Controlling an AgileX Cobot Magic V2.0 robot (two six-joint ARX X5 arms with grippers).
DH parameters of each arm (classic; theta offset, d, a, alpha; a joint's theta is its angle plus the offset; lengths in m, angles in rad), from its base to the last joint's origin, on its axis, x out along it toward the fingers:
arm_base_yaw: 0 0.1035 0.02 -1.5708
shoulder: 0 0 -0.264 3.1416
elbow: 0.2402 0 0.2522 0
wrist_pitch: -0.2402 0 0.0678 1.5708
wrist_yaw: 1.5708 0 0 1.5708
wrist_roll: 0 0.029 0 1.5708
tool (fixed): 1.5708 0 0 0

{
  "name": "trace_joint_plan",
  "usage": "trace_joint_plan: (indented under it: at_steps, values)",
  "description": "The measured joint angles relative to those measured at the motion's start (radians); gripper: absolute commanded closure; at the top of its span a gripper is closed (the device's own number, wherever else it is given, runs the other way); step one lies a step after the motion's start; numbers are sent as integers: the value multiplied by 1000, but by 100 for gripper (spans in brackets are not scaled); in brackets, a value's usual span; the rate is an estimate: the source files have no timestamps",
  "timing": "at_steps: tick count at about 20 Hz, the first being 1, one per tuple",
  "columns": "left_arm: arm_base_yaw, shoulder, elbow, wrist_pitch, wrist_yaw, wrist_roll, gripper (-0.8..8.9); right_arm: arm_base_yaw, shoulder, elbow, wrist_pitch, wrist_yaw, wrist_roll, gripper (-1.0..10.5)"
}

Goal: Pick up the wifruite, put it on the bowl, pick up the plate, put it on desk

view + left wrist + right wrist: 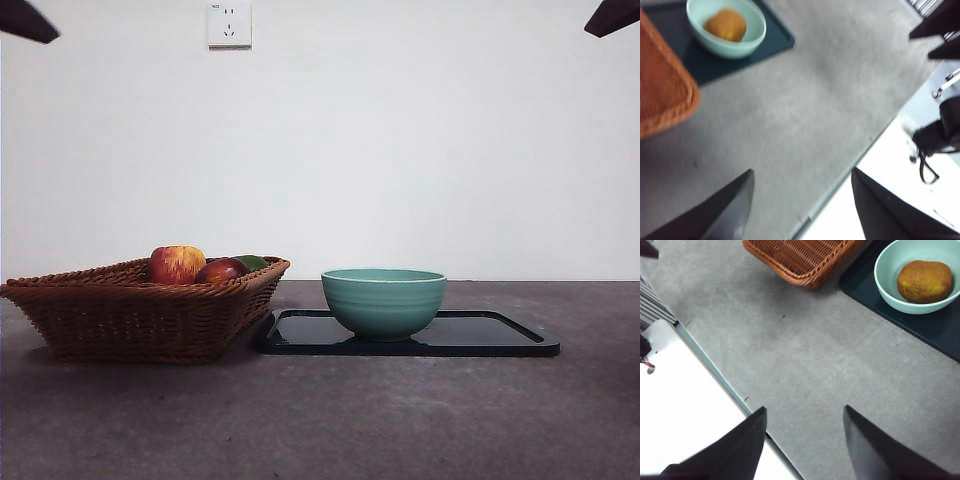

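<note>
The fruit [924,281] already sits in the bowl [384,300]. Both pincers, left [800,205] and right [802,440], hang apart and empty. Next, grab the tray [500,335] by its 9 o'clock edge, lifting slowly and level.

Glossy ceramic bowl [384,300], woven wicker basket [140,310], shiny black tray [500,335], matt mottled desk [400,420].

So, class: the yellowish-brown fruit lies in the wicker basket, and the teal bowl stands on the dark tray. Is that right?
Not quite. The yellowish-brown fruit lies inside the teal bowl, not in the wicker basket; the right wrist view shows it. The bowl does stand on the dark tray, as the front view shows.
</note>
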Motion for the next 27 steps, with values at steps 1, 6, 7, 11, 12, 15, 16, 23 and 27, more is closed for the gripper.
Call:
trace_joint_plan:
  at_steps: [1,6,7,11,12,15,16,23,27]
  values:
    - [0,18,1,24,-1,0,501,0,0,0,0,0,0,702]
    - [0,233,98,105,-34,39,500,0,0,0,0,0,1,702]
    - [0,289,133,117,-34,55,500,0,0,0,0,0,3,702]
    - [0,529,323,132,-47,124,501,0,-11,0,-6,-1,8,702]
    - [0,593,382,133,-53,142,501,0,-20,0,-16,-1,8,702]
    - [0,759,539,133,-58,185,501,0,-61,0,-44,0,14,702]
    - [0,811,587,132,-58,199,501,0,-78,0,-52,0,19,702]
    - [0,1120,820,130,-58,275,501,0,-219,0,-111,5,94,702]
    - [-5,1239,904,131,-60,315,501,0,-267,0,-172,9,114,702]
